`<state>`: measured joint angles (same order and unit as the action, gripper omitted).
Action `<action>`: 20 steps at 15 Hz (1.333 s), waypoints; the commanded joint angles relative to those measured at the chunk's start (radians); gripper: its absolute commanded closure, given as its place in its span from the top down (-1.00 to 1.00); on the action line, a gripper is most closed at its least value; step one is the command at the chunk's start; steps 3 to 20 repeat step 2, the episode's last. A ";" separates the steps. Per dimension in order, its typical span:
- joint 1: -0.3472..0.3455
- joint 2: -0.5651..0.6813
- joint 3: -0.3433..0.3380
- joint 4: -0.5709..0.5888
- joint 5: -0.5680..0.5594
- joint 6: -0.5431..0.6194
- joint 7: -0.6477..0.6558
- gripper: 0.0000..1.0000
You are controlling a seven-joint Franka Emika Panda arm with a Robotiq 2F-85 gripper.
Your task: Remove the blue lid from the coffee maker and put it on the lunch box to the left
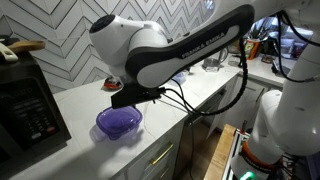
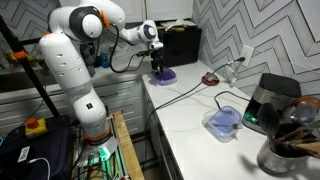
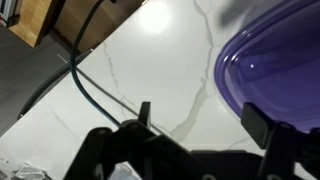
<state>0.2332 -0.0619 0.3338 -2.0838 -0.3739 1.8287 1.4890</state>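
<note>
My gripper (image 3: 200, 125) hangs with its jaws spread, holding nothing. The blue lid (image 1: 118, 122) lies flat on the white counter (image 3: 150, 60) just beneath it, nearer one finger. It is a rounded square, so I see no long axis.

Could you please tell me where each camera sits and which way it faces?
Exterior view: close in front of the counter, facing the tiled wall; the arm crosses the frame above the blue lid.
Exterior view: at the counter's end by the coffee maker and lunch box, looking along it; the whole arm shows.
Wrist view: looks down at the counter; the fingers show at the bottom.
Shared: all three see the blue lid.
</note>
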 commanded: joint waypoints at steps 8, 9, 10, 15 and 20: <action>0.001 -0.093 -0.004 -0.039 0.027 -0.004 0.027 1.00; 0.001 -0.093 -0.004 -0.039 0.027 -0.004 0.027 1.00; 0.001 -0.093 -0.004 -0.039 0.027 -0.004 0.027 1.00; 0.001 -0.093 -0.004 -0.039 0.027 -0.004 0.027 1.00; 0.001 -0.093 -0.004 -0.039 0.027 -0.004 0.027 1.00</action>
